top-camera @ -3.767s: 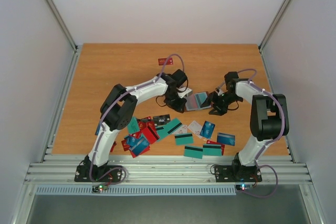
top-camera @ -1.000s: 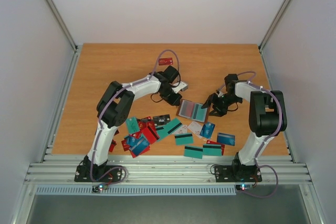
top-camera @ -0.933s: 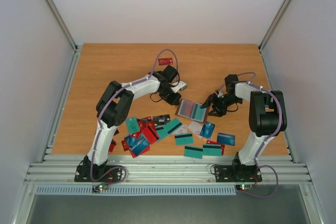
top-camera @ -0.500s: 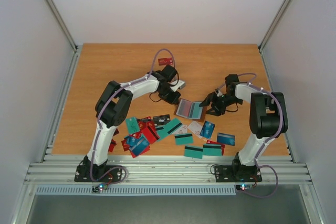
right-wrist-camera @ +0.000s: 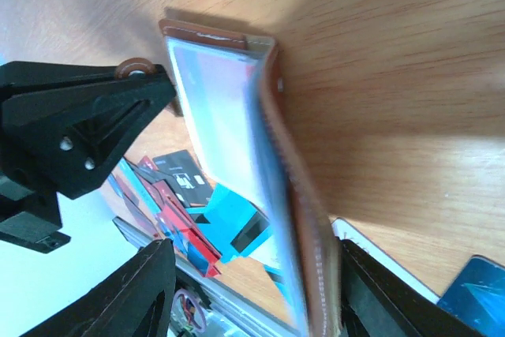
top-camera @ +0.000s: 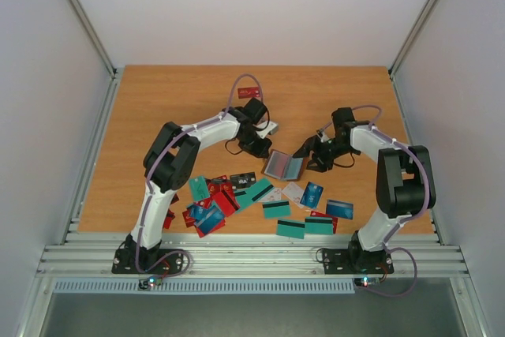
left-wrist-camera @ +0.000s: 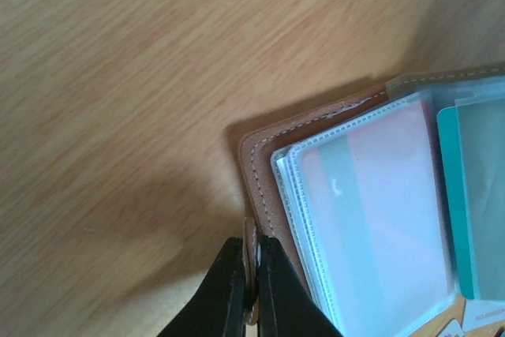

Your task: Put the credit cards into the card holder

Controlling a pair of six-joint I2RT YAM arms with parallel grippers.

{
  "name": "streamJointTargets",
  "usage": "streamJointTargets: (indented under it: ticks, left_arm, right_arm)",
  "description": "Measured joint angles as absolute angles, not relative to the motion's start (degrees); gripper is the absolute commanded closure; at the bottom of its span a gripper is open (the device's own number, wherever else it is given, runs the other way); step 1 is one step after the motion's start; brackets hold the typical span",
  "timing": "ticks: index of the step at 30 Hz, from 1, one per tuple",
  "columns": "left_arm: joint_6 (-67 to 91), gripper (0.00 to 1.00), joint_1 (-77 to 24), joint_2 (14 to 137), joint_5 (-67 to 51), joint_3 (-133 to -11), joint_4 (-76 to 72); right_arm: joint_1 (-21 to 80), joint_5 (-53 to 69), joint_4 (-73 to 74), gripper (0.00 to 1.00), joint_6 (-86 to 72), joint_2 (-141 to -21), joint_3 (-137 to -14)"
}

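Note:
The brown card holder [top-camera: 282,166] lies half folded at the table's middle, its right cover raised. Clear sleeves [left-wrist-camera: 371,195] inside it carry a pink card and a teal card. My left gripper [top-camera: 259,147] [left-wrist-camera: 252,274] is shut on the holder's small snap tab at its left edge. My right gripper [top-camera: 306,155] [right-wrist-camera: 256,274] stands open around the raised cover [right-wrist-camera: 292,179], which leans against its right finger [right-wrist-camera: 371,290]. Loose credit cards [top-camera: 260,199] in teal, red, blue, black and white lie scattered on the near side of the holder.
A single red card [top-camera: 248,92] lies far back on the wooden table [top-camera: 173,108]. The card scatter spreads from the left arm's base side to the right arm's forearm. Grey walls close in both sides.
My right gripper has moved left and tipped the holder's right cover up, so the holder looks narrower from above. The left gripper has moved a little and closed on the tab.

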State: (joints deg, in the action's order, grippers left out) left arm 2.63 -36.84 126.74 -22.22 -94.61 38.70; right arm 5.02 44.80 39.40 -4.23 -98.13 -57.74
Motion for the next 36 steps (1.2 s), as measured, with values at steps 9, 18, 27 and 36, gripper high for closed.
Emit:
streamJointTargets:
  ticks: [9, 18, 27, 36]
  left_arm:
    - [2.6, 1.00, -37.6, 126.7, -22.3, -94.7, 39.7]
    - [2.9, 1.00, -37.6, 126.7, -22.2, -94.7, 40.5]
    - [4.8, 0.99, -37.6, 126.7, -24.0, -94.3, 40.6]
    - [10.7, 0.96, -35.6, 124.0, -31.5, -86.5, 33.7]
  right_arm:
    - [6.0, 45.4, 41.2, 0.44, -4.3, -96.9, -59.1]
    - [10.5, 47.1, 39.8, 0.44, -6.2, -98.3, -62.2]
    - [12.5, 48.8, 36.4, 0.43, -9.0, -107.1, -67.7]
    - [12.5, 50.6, 32.6, 0.43, -10.5, -113.7, -69.5]
